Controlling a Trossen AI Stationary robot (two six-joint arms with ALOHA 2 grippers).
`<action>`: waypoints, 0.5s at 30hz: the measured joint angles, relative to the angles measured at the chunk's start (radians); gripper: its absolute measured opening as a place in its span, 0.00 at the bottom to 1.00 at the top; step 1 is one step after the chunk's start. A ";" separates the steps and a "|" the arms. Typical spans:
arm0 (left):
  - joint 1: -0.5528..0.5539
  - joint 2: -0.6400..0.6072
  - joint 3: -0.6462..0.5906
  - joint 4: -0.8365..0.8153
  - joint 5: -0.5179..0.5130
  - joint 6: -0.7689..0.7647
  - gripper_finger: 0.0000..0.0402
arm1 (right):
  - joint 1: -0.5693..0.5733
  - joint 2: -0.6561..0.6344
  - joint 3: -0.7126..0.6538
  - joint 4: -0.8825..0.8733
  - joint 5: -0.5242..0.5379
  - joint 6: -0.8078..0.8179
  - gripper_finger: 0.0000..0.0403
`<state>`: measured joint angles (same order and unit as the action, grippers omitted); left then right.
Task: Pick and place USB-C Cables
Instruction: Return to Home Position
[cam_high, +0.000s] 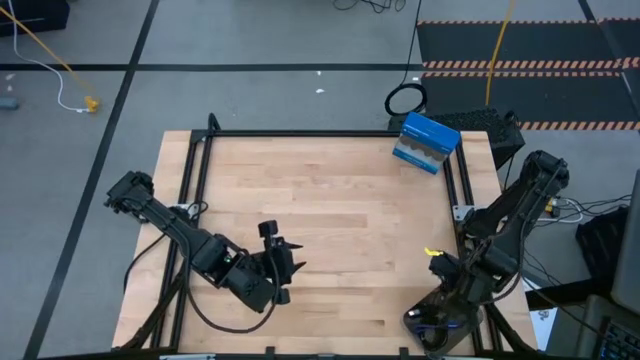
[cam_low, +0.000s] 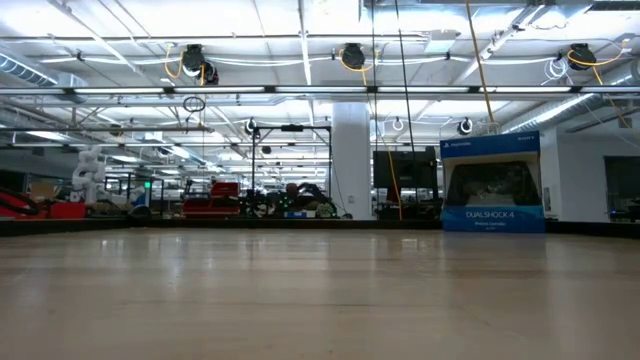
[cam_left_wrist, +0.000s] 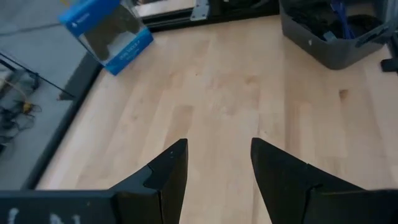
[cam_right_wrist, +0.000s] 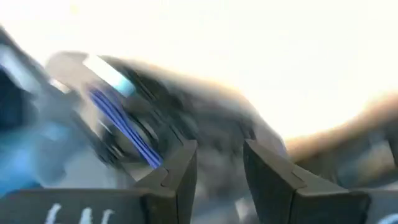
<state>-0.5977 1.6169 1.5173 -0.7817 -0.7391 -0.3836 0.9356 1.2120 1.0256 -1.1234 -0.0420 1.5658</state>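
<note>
The cables lie in a grey bin (cam_left_wrist: 323, 53) at the table's near right corner. A blue-purple cable (cam_left_wrist: 341, 15) shows among dark ones there, and again, blurred, in the right wrist view (cam_right_wrist: 124, 130). My right gripper (cam_right_wrist: 221, 165) hangs over the bin (cam_high: 440, 325), open, with nothing between its fingers. My left gripper (cam_left_wrist: 217, 168) is open over bare wood left of the table's middle (cam_high: 278, 262), pointing toward the bin. The low view shows neither gripper.
A blue game-controller box (cam_high: 426, 143) stands near the far right corner, also in the low view (cam_low: 492, 185) and the left wrist view (cam_left_wrist: 107, 31). A black cable ring (cam_high: 405, 100) and a yellow cord (cam_high: 50, 60) lie on the floor beyond the table.
</note>
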 joint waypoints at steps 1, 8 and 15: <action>0.000 0.000 0.000 -0.001 -0.016 0.007 0.45 | 0.000 -0.010 0.000 0.019 0.068 -0.033 0.29; 0.000 -0.028 0.000 -0.050 -0.127 0.013 0.45 | -0.034 -0.077 0.000 0.127 0.579 -0.385 0.20; 0.004 -0.125 -0.001 -0.059 -0.136 0.062 0.45 | -0.218 -0.207 0.001 0.454 0.670 -1.166 0.02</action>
<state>-0.5938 1.4917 1.5162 -0.8411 -0.8752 -0.3211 0.7172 1.0046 1.0267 -0.6694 0.6277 0.3998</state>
